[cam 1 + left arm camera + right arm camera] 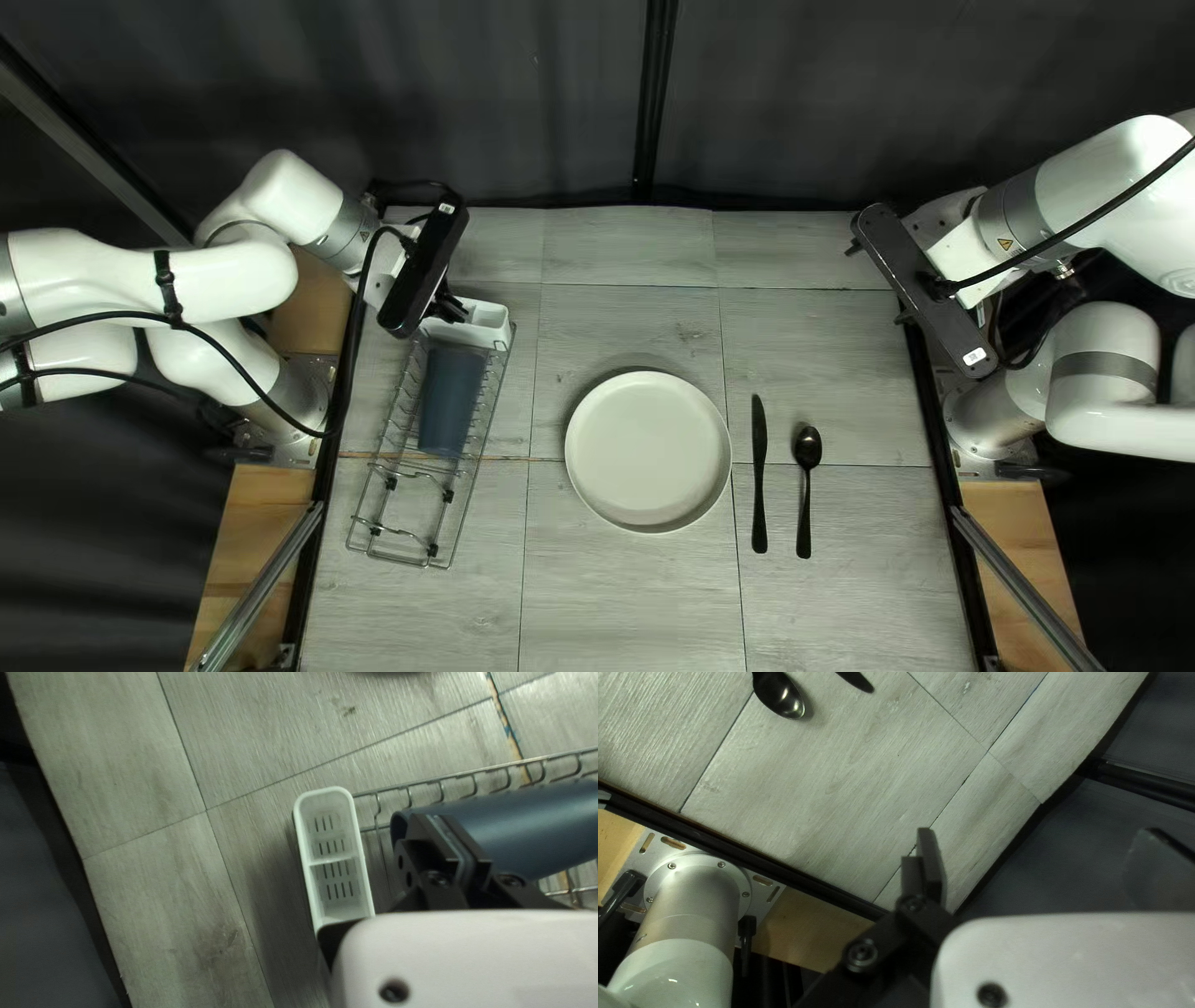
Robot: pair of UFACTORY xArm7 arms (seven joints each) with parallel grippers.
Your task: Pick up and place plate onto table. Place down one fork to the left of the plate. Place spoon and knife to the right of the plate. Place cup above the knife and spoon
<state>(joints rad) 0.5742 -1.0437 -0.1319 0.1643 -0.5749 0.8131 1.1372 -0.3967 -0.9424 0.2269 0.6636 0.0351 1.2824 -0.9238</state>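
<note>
With my left tool (441, 822) closed and empty and my right tool (1042, 839) wide open, I'd gently squeeze the round sides of the probably light, slippery cup (529, 824) in the dish rack (401, 529).

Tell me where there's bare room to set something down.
Bare table: between the wire rack and plate; between the spoon and my right arm's base; beyond the plate, toward the dark curtain. Crowded: the rack, with blue cup, white caddy and left gripper; the close-set knife and spoon.
</note>
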